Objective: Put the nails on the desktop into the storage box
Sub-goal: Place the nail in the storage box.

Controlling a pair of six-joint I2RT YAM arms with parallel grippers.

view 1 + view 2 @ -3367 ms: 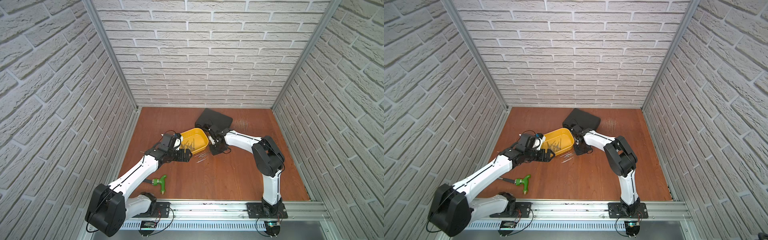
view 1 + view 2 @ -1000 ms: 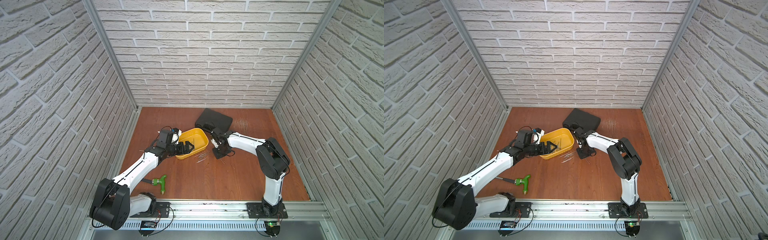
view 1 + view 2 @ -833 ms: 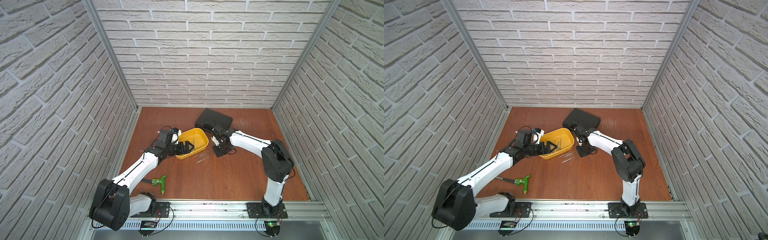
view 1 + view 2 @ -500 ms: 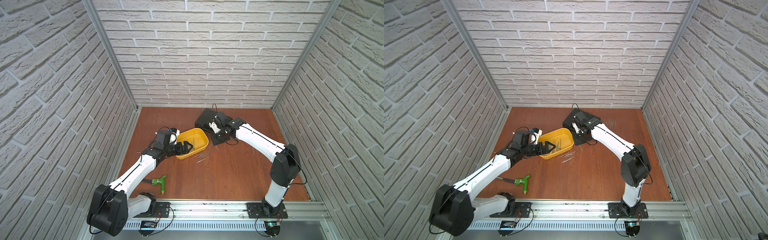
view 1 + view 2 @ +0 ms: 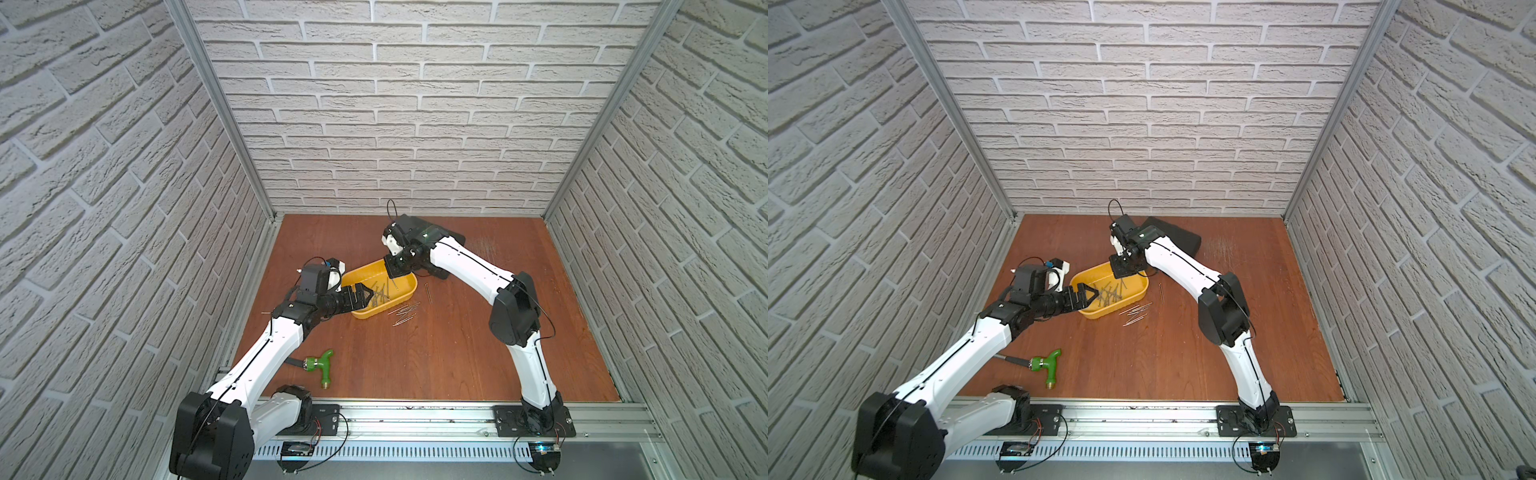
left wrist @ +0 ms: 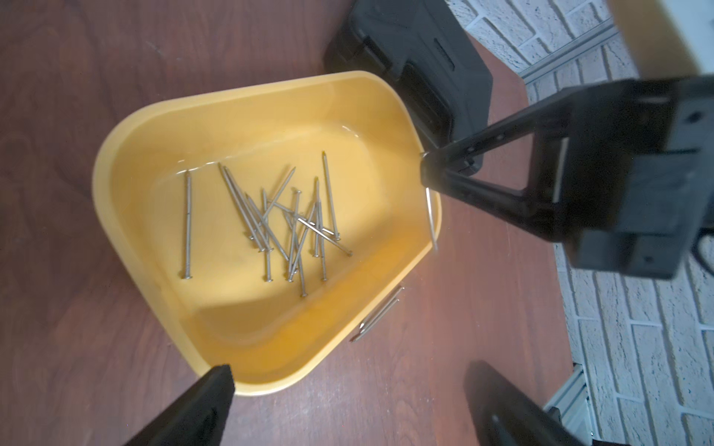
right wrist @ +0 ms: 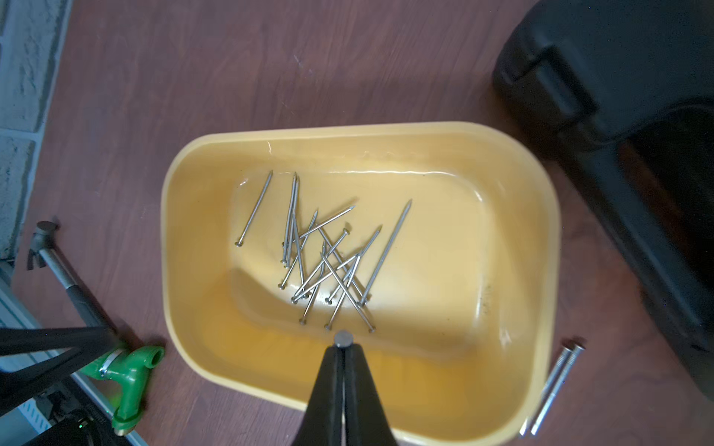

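Poised over the box (image 7: 193,251) with right jaws clenched on one nail (image 7: 343,340), left jaws released; best dropped low, well inside the rim.

A yellow storage box (image 5: 411,287) sits in the middle of the brown desk (image 5: 457,357). A pile of nails (image 5: 380,296) lies inside it. More loose nails (image 5: 404,314) lie on the desk just beside the box. Two nails lie by its right end. The left gripper (image 5: 369,296) pokes over the box's left end. The right gripper (image 5: 393,276) points down over the far side, and one nail (image 5: 394,284) hangs from its tip. A black case (image 5: 454,240) sits behind that arm. A green tool (image 5: 323,365) lies near the left arm.
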